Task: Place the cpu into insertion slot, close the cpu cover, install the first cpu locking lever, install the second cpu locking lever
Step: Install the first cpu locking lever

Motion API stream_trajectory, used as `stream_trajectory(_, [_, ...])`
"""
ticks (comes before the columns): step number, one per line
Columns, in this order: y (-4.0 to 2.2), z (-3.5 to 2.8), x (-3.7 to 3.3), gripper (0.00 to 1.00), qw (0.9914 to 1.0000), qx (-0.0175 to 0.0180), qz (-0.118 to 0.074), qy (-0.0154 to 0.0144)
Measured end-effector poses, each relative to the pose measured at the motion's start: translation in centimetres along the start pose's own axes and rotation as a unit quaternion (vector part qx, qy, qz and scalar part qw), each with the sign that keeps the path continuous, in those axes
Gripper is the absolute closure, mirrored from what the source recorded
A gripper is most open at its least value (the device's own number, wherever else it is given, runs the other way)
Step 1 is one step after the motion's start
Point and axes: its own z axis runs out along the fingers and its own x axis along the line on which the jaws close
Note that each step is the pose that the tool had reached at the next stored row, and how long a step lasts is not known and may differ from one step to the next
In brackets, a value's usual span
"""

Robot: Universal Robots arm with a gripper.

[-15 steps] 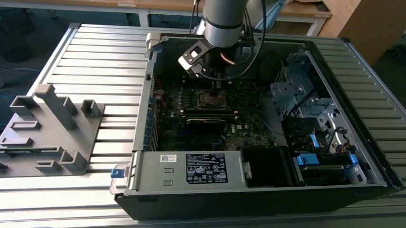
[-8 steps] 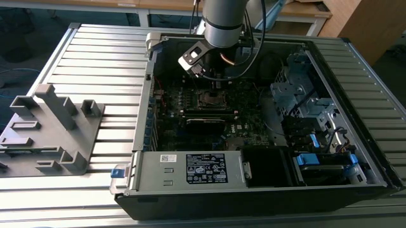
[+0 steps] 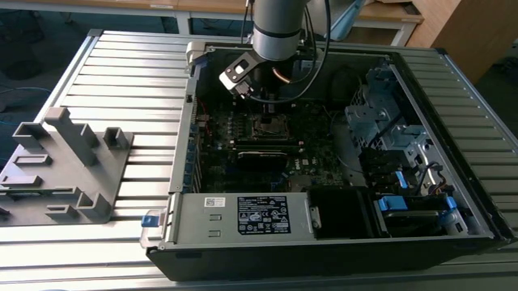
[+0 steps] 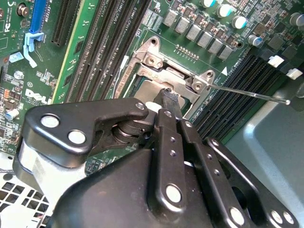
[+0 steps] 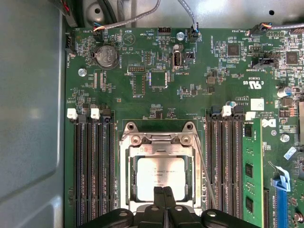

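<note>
Claw, fingers pinched together at upper centre of the exterior view, is pressing the cpu cover flat over the cpu, seemingly steadying it for the unlatched lever.

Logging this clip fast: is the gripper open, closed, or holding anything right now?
The gripper: closed, nothing visible between its tips, which sit at the edge of the cpu cover.
</note>
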Motion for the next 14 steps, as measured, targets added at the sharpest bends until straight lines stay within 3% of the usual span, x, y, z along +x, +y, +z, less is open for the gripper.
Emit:
stream_trajectory(7, [-0.01, -0.23, 0.00, 0.90, 1.00000, 0.0000, 0.000, 0.0000])
stream_trajectory(14, [0.00, -1.14, -0.01, 0.90, 1.00000, 0.0000, 0.000, 0.0000])
